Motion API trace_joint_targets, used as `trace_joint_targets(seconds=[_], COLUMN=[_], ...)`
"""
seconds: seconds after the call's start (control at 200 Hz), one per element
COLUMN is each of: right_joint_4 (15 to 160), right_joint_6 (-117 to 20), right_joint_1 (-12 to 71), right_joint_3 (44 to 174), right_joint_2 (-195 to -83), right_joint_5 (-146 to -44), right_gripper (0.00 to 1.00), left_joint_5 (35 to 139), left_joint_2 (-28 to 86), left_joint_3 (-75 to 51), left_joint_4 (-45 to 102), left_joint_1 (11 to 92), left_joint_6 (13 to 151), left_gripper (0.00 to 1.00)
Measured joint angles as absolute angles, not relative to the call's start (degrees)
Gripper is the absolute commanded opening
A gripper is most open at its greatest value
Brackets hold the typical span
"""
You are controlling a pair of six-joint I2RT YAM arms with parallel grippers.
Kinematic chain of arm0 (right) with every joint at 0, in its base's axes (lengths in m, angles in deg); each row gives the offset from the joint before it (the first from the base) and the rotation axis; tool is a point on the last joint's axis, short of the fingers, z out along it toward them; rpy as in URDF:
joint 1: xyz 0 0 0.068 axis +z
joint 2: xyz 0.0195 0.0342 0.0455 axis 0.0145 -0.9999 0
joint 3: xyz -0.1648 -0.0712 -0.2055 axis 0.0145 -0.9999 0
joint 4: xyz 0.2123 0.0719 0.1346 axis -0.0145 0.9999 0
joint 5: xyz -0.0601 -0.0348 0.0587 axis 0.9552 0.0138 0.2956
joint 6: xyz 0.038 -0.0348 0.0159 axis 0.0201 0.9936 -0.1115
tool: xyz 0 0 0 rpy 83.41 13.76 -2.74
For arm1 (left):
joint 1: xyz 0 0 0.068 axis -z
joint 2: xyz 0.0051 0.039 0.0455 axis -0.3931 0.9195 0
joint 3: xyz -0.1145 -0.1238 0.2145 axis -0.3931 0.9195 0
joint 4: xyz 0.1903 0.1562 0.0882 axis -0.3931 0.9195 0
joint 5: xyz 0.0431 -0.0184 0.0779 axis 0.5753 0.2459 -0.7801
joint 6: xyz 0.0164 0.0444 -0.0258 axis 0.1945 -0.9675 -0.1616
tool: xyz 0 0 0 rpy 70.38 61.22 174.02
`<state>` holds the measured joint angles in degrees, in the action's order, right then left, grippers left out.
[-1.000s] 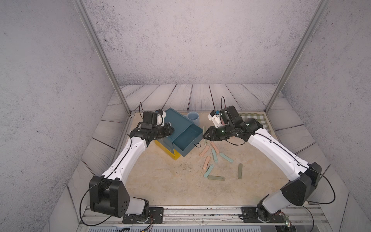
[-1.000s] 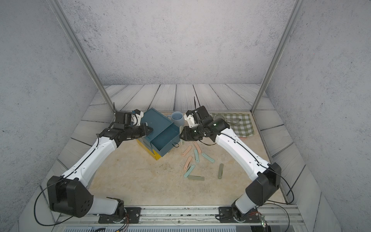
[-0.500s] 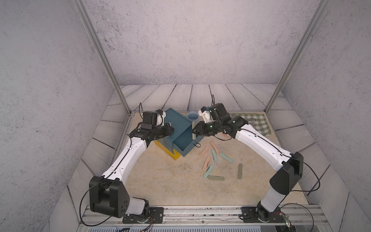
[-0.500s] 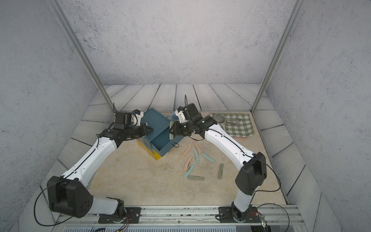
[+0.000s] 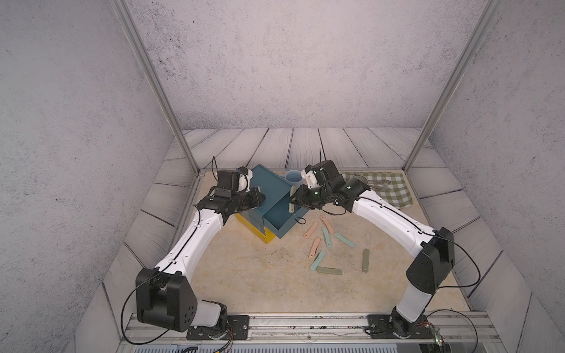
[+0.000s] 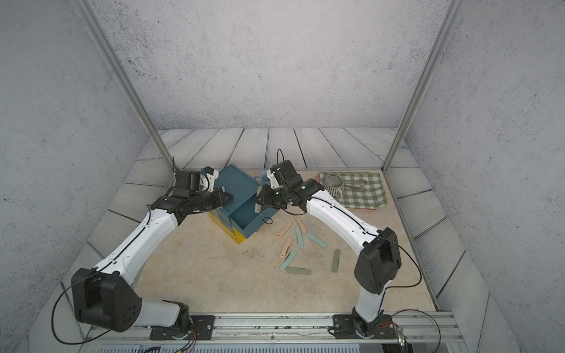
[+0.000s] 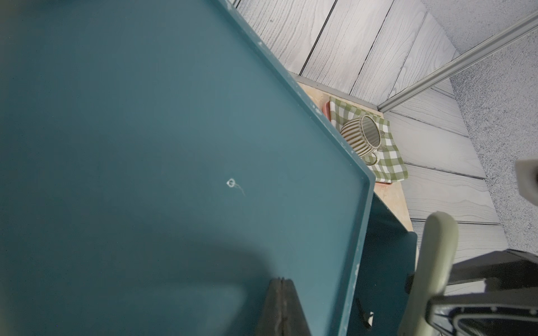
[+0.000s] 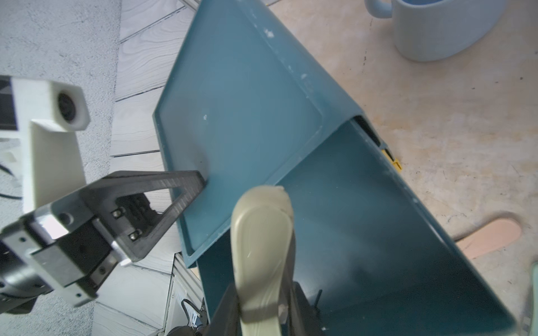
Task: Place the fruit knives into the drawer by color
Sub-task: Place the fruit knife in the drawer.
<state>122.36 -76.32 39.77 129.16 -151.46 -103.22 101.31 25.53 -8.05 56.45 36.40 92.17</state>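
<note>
Altogether three pink [image 5: 311, 229], three teal [image 5: 345, 239], three olive [image 5: 329, 270].

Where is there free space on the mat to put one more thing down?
The wide bare mat between the drawer chest, the scattered knives and the front rail is free. The open teal drawer looks empty too. Crowded: the knives' patch and the checked cloth with its mug.

Both arms rose from their bases, bent at the elbows, with the forearms reaching inward toward each other. The left gripper [image 5: 259, 196] had its fingers [image 7: 281, 302] pressed fully together and angled downward. The right gripper [image 5: 294, 200], wrist bent, pointed toward the left one, narrowly parted and pinching an olive-green knife [image 8: 262, 232].
</note>
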Motion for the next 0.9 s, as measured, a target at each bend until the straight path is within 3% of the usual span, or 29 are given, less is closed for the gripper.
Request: trace_joint_targets(seconds=[0.901], right_joint_4=[122.93], right_joint_6=[-79.36], right_joint_1=[42.35], right_joint_3=[128.85], right_joint_2=[-153.27], right_joint_5=[-99.61], right_gripper=[0.26], left_joint_5=[101.42], left_joint_2=[25.49], left_joint_3=[-7.79], left_joint_4=[55.95], left_joint_1=[36.4], left_joint_6=[92.17], left_gripper=[0.0])
